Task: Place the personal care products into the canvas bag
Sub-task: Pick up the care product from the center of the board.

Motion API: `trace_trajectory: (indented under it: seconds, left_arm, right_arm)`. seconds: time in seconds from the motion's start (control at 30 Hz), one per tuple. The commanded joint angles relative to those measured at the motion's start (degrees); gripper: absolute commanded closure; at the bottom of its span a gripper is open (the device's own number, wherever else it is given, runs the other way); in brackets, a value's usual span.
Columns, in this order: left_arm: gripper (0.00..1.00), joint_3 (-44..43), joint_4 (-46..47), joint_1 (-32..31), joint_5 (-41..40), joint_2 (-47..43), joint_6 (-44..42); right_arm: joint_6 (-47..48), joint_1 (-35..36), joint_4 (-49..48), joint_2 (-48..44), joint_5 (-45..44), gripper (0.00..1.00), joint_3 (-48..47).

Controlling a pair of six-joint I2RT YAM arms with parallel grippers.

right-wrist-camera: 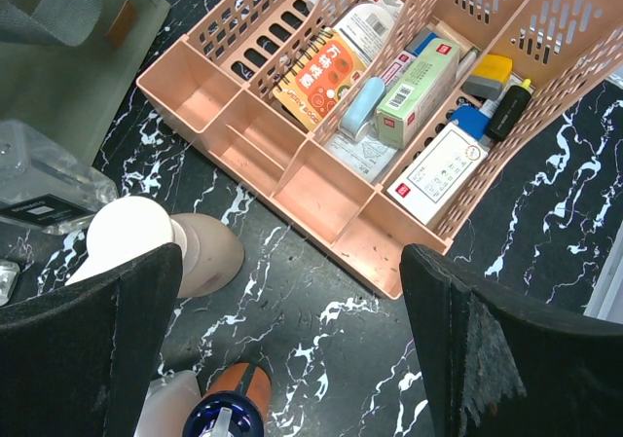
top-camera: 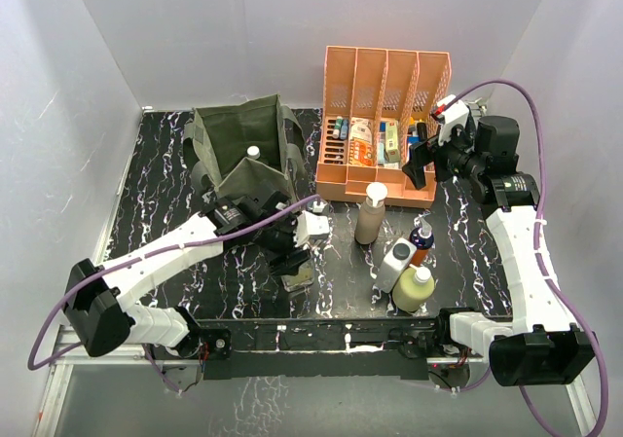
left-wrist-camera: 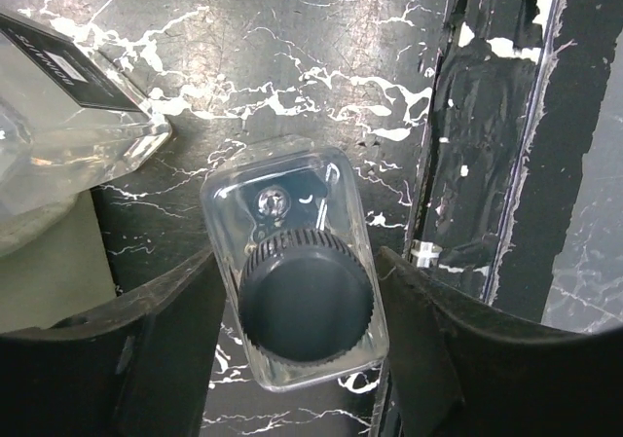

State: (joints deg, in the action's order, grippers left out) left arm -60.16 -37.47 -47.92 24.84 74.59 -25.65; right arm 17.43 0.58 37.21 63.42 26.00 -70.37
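Note:
A clear glass bottle with a dark ribbed cap [left-wrist-camera: 304,296] stands on the black marble table between my left gripper's [left-wrist-camera: 300,359] fingers, which are part open at both its sides. From above, that gripper [top-camera: 297,254] is just in front of the olive canvas bag [top-camera: 243,145], where a white cap [top-camera: 253,151] shows inside. A second clear bottle [left-wrist-camera: 68,116] stands beside it. The tall beige bottle [top-camera: 371,213], orange-blue bottle [top-camera: 421,242], white grey-capped bottle [top-camera: 394,265] and pale yellow bottle [top-camera: 414,289] stand at centre right. My right gripper [right-wrist-camera: 292,291] hangs open above the table, holding nothing.
The peach slotted organiser [top-camera: 384,77], holding small boxes and tubes, stands at the back right, right beside the bag. My right gripper [top-camera: 419,164] hovers at its front edge. A metal rail [top-camera: 321,335] runs along the near table edge.

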Motion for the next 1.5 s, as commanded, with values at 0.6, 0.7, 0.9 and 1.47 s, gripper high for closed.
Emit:
trace_trajectory:
  seconds: [0.6, 0.7, 0.9, 1.47]
  left_arm:
    - [0.45, 1.5, 2.0, 0.0, 1.9, 0.1, 0.6]
    - [0.60, 1.4, 1.4, 0.1, 2.3, -0.3, -0.1]
    - [1.00, -2.0, -1.3, 3.6, 9.6, -2.0, 0.0]
    - [1.00, -39.9, -20.4, 13.7, 19.2, -4.3, -1.9]
  right_arm:
    - [-0.9, -0.4, -2.4, -0.6, 1.3, 0.01, 0.5]
    - [-0.8, -0.4, -2.6, -0.9, 1.2, 0.01, 0.7]
    - [-0.8, -0.4, -2.8, -1.3, 1.4, 0.01, 1.0]
    - [-1.3, -0.4, -1.2, 0.9, 3.3, 0.01, -2.4]
